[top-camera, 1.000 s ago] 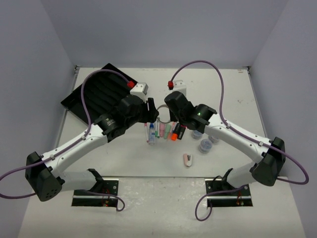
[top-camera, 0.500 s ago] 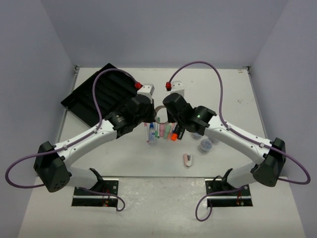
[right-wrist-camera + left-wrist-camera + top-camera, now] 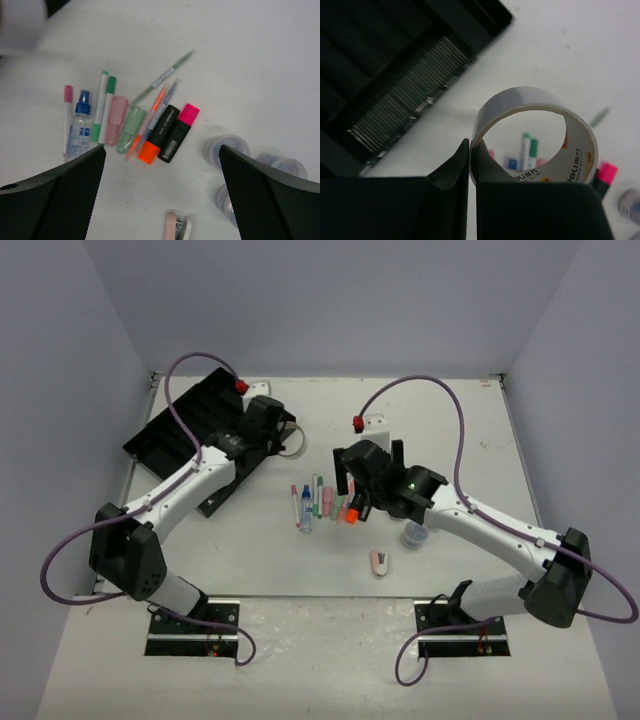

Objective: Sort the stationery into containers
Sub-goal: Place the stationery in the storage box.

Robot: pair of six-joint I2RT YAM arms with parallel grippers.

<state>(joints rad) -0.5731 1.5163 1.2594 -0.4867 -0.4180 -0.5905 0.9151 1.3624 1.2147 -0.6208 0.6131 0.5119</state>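
My left gripper [image 3: 470, 145] is shut on the wall of the white tape ring [image 3: 520, 97] and holds it above the table by the corner of the black tray [image 3: 395, 60]. From above, the left gripper [image 3: 280, 436] hangs at the tray's right edge [image 3: 165, 435]. My right gripper [image 3: 162, 148] is open and empty above the row of pens and markers [image 3: 131, 129]. The row includes an orange marker [image 3: 157, 134] and a pink one [image 3: 179, 131]. Three small jars [image 3: 227, 147] and the pink-white stapler [image 3: 179, 227] lie close by.
The pens [image 3: 320, 500] lie mid-table, with a jar [image 3: 415, 533] and the stapler [image 3: 380, 562] to their right. The right gripper [image 3: 370, 468] hovers over them. The tray lies tilted at the back left. White walls close off the table's far edge.
My left gripper shut on the tape ring and carried it back and left to the tray. My right gripper opened and let go of the ring, then moved a little to the right.
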